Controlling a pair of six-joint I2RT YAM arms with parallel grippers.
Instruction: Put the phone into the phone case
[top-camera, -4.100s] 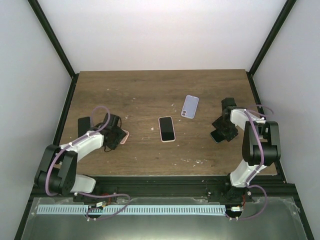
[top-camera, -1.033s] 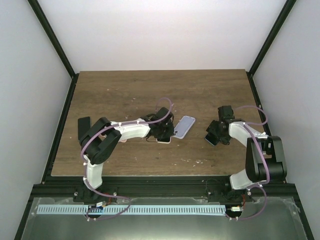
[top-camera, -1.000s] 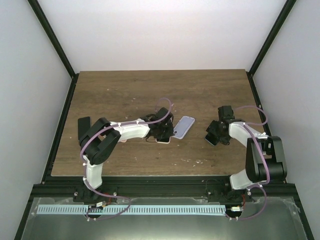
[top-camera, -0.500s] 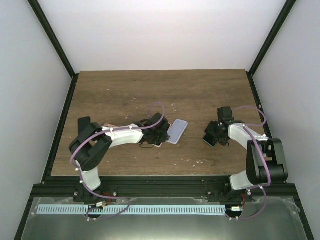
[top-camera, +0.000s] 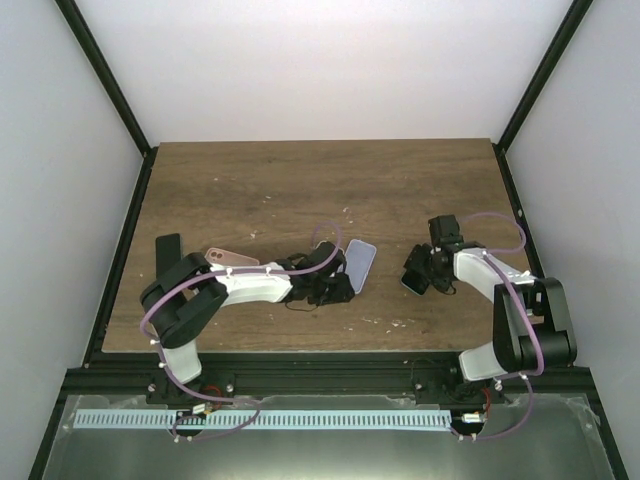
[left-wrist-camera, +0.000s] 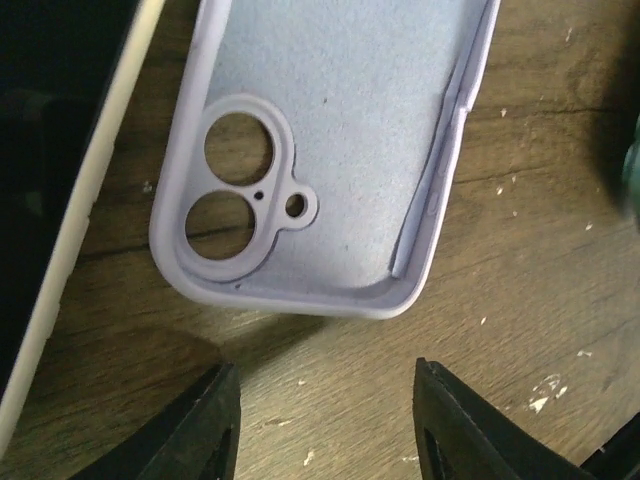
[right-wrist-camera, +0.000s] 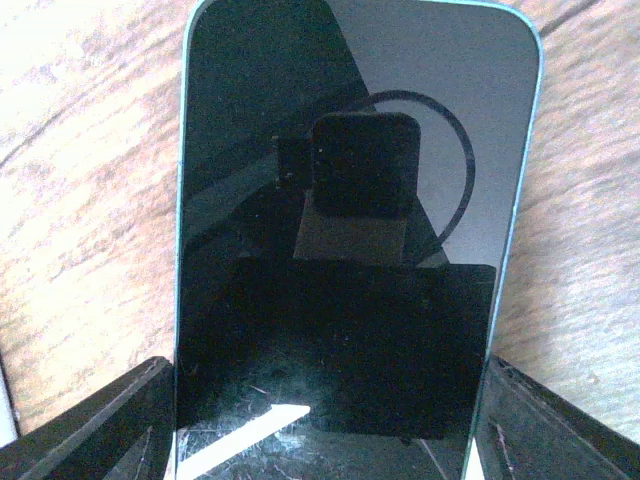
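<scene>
The lilac phone case (top-camera: 360, 265) lies open side up near the table's middle; in the left wrist view (left-wrist-camera: 330, 150) its camera holes face me. My left gripper (top-camera: 335, 287) is open and empty just at the case's near end (left-wrist-camera: 325, 400), not touching it. A phone with a black screen and pale pink edge (left-wrist-camera: 50, 200) lies beside the case on its left, mostly hidden under my left arm from above. My right gripper (top-camera: 420, 275) is shut on a teal-edged phone with a black screen (right-wrist-camera: 350, 230), right of the case.
A pink phone-shaped object (top-camera: 230, 258) lies behind my left forearm. A black flat object (top-camera: 168, 248) sits at the left edge of the wooden table (top-camera: 300, 180). Black frame posts stand at the back corners.
My left gripper has moved to the right and now sits at the case's near end. The case has shifted slightly. My right gripper has moved a little left with its phone.
</scene>
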